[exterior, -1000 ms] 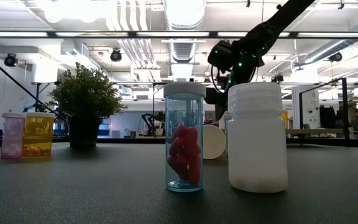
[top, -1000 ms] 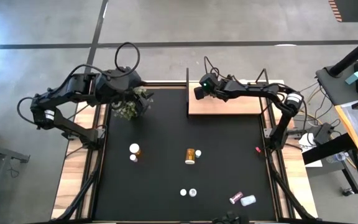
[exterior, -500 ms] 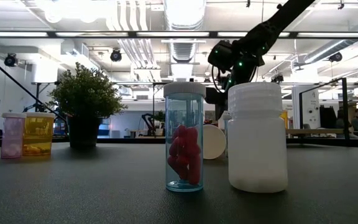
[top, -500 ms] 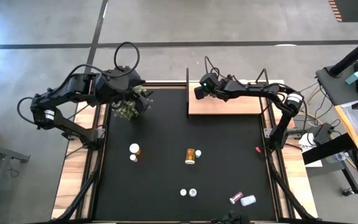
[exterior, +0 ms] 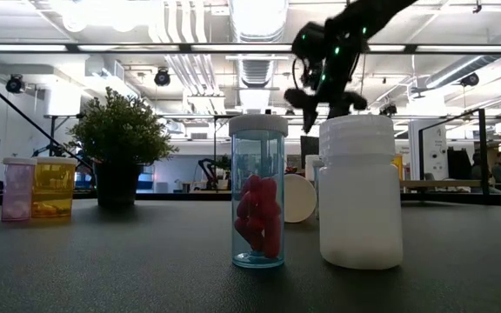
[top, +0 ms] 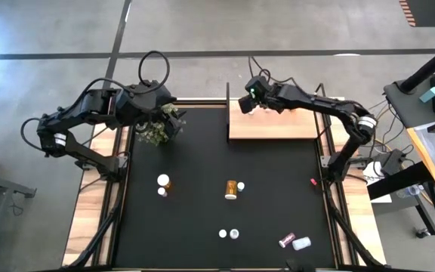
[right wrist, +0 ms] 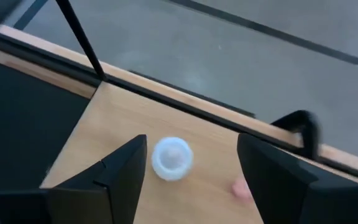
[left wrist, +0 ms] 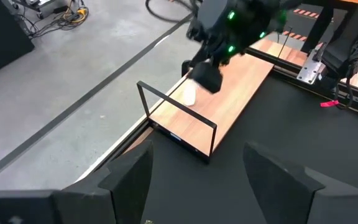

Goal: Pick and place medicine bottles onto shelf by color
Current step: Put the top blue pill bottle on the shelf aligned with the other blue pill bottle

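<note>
The shelf (top: 278,125) is a wooden board in a black frame at the table's far right. One white bottle (right wrist: 171,157) stands upright on its base near the shelf's far left corner, and also shows in the left wrist view (left wrist: 188,96). My right gripper (top: 244,102) hovers open above it; its fingers (right wrist: 123,171) stand apart and clear of the bottle. Loose medicine bottles are spread over the black table: an orange one (top: 232,187) lies mid-table, and a pink one (top: 286,240) and a white one (top: 301,243) lie near the front. My left gripper (top: 171,117) waits open by the potted plant (top: 155,132).
Two bottles (top: 162,186) stand at mid left and a small white one and a clear blue one near the front. A red speck (top: 313,181) lies by the right edge. The shelf's upright black frame (left wrist: 179,127) stands at its left end. A pinkish thing (right wrist: 241,186) lies on the shelf by the white bottle.
My right gripper has risen from the shelf's far left corner and drawn a little toward the far edge. The white bottle stays standing on the board below it.
</note>
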`<state>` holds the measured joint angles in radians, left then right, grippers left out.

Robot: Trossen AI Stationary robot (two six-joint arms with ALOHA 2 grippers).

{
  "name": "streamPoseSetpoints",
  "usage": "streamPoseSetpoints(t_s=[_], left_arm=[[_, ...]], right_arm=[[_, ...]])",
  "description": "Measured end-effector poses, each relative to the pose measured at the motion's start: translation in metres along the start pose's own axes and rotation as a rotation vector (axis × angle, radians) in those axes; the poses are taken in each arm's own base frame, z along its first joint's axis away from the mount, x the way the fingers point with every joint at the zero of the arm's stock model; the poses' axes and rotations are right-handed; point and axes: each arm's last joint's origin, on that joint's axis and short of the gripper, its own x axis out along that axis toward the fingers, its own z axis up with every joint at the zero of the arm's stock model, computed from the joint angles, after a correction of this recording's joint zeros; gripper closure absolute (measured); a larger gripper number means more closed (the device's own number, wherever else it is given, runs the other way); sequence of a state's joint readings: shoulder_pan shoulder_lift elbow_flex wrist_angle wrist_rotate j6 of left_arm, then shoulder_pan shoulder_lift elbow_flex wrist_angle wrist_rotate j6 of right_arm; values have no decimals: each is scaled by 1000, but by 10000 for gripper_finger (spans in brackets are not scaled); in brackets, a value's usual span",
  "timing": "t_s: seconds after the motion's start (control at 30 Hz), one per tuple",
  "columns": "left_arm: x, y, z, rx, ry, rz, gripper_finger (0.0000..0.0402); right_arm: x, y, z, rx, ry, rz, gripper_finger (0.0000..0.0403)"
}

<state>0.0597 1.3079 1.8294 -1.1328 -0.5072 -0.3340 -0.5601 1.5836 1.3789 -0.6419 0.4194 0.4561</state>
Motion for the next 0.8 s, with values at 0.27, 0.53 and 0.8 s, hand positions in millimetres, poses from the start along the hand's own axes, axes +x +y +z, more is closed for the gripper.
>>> streamPoseSetpoints(t_s=[0.27,0.53,0.8], left_arm=[[0,0,0,1,0,0,168],[0,0,0,11,2,0,169],[1,-1,0,12,4,1,168]], right_arm=[[-68,-13,-7,-24,29,137,176],[-140,-2,-51,-155,13,418,179],[-173,25,-109,-428,35,592,179]])
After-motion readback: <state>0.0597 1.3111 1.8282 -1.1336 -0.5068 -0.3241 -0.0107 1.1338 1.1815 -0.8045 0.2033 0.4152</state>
